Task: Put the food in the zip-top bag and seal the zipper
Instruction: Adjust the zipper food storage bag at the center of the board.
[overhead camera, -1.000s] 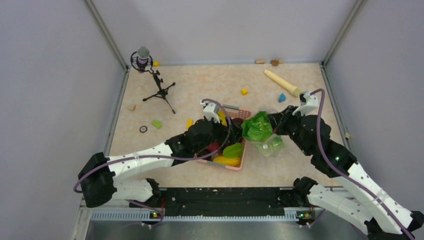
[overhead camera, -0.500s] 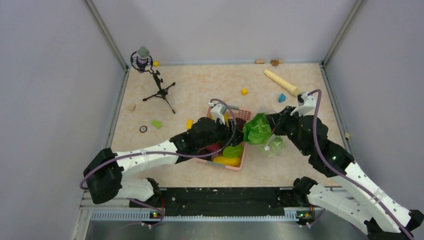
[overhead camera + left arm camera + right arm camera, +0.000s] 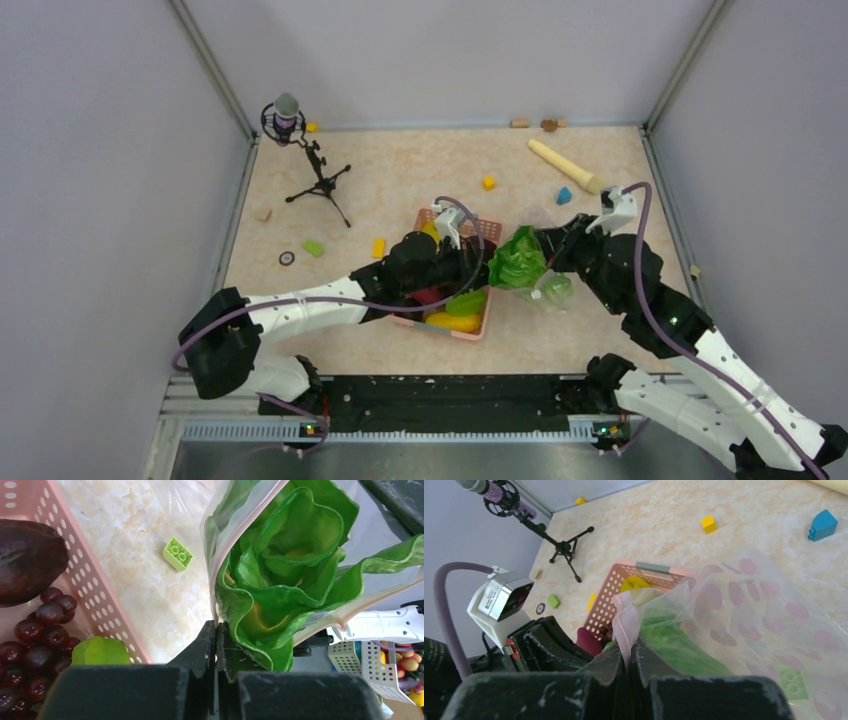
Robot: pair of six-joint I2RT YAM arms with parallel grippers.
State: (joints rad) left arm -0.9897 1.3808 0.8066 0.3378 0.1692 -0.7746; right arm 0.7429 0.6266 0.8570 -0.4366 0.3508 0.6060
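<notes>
- Top external: the left arm stretches low from its base across the pink basket, and its left hand sits at the basket's right rim. The right arm is folded at the elbow, with the right hand just right of the basket. The lettuce head hangs between the two hands inside the zip-top bag, which trails down beside the basket's right side.
- Left wrist: the left hand has its fingers pressed together, pinching the pinkish zipper at the bag's mouth just right of the basket wall. The lettuce head fills the mouth. Dark grapes lie in the basket. Raised lettering on a white part at right is too blurred to read.
- Right wrist: the right hand is closed, pinching the zipper in front of the basket. The zip-top bag, printed with pinkish round spots, spreads to the right.
</notes>
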